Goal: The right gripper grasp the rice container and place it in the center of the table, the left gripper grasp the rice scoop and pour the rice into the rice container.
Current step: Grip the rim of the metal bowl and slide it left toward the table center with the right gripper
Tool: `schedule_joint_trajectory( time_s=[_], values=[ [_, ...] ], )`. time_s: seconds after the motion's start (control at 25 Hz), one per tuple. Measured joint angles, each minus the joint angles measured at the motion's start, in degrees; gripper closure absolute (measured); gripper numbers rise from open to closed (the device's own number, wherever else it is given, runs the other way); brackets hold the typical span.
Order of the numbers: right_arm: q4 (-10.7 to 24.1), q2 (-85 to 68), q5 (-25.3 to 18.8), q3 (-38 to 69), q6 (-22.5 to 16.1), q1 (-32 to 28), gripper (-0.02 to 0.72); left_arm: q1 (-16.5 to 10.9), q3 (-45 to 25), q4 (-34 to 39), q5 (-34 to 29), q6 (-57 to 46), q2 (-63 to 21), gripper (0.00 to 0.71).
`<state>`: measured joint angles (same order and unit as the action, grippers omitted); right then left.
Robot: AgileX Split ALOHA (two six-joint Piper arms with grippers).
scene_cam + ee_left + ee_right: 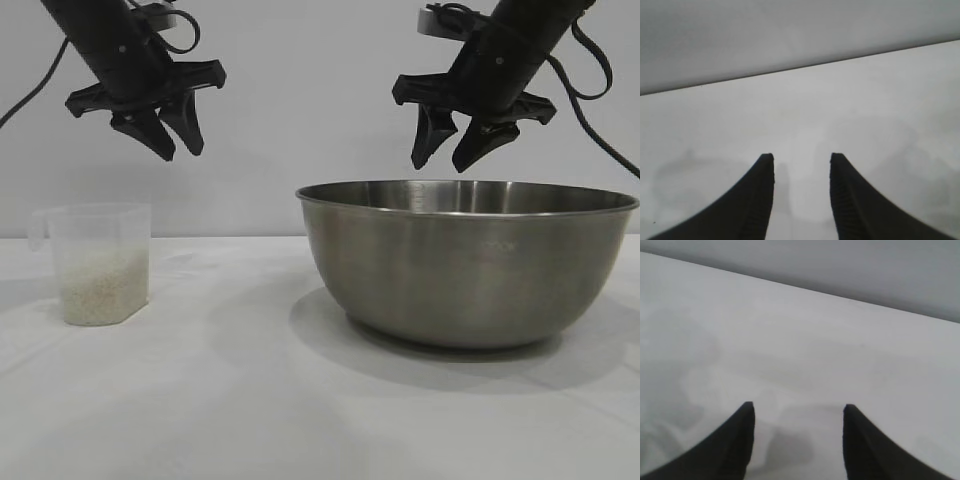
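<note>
The rice container (468, 262), a large steel bowl, stands on the table (220, 400) at the right in the exterior view. The rice scoop (99, 262), a small clear plastic cup, stands at the left with rice (100, 285) filling its lower half. My left gripper (180, 150) hangs open and empty above and right of the scoop. My right gripper (442, 162) hangs open and empty just above the bowl's far rim. Both wrist views show only open black fingers (760, 200) (735, 445) over bare white cloth; bowl and scoop are out of view there.
A plain grey wall stands behind the table. Bare white cloth lies between the scoop and the bowl and in front of them.
</note>
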<state>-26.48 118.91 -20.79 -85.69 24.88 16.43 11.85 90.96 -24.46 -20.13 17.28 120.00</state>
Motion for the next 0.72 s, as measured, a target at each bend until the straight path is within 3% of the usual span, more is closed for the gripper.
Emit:
schedule_joint_trajectory(
  time_s=[0.56,0.72],
  values=[
    [0.0,0.0,-0.1,0.0,0.0,0.0,0.368,0.0,0.0,0.0,0.0,0.0,0.0,0.487],
    [0.5,-1.6,-2.9,0.0,0.0,-0.4,0.368,0.0,0.0,0.3,-0.6,0.0,0.0,0.487]
  ],
)
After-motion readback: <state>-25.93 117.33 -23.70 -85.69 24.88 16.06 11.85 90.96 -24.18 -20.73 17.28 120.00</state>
